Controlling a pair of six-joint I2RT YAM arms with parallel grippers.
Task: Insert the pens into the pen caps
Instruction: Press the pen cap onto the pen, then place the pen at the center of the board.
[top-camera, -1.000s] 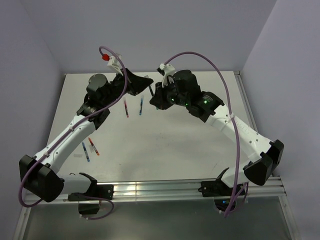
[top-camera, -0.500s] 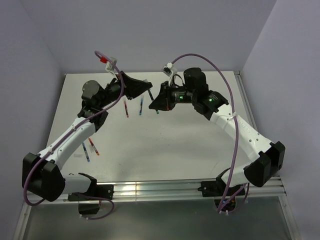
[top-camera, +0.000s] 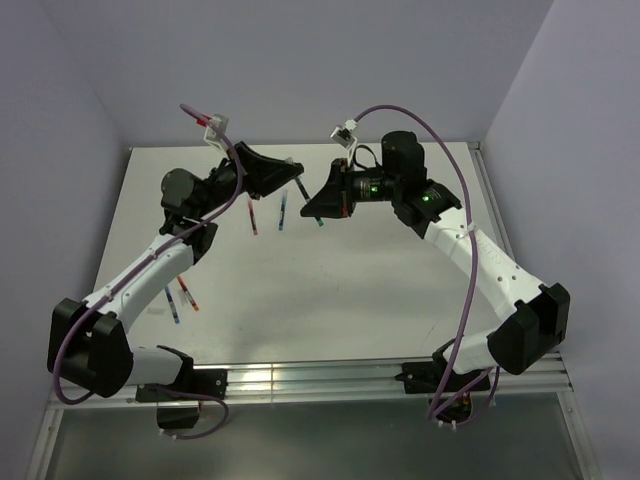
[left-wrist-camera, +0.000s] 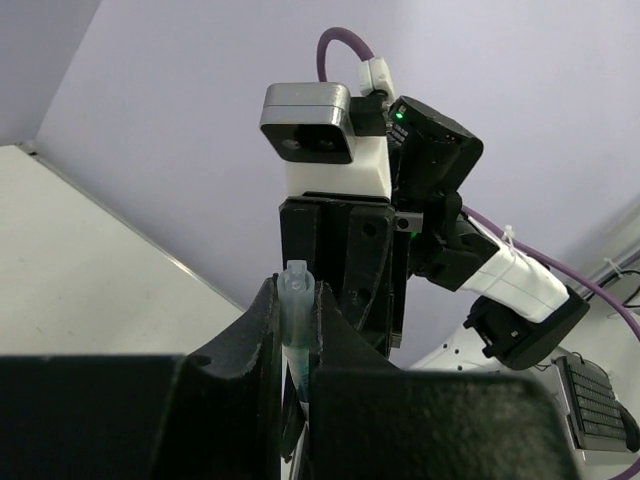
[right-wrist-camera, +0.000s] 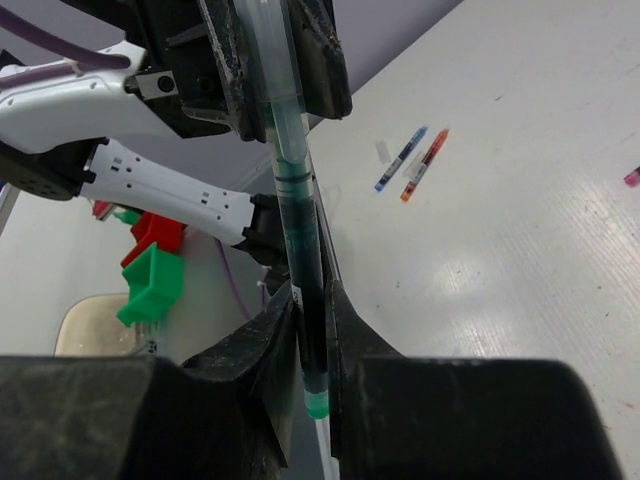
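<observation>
the left claw (left-wrist-camera: 297, 300) is pinching a clear cap (left-wrist-camera: 296, 318), the right claw (right-wrist-camera: 310, 312) is gripping a green pen (right-wrist-camera: 295, 200); both are meeting, likely needing the right claw to let go.

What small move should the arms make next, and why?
Probably open the right fingers to let go of the green pen, already in the clear cap that the left fingers grip. Pen and cap look lined up and already meeting, but I cannot tell whether the pen is fully seated.
</observation>
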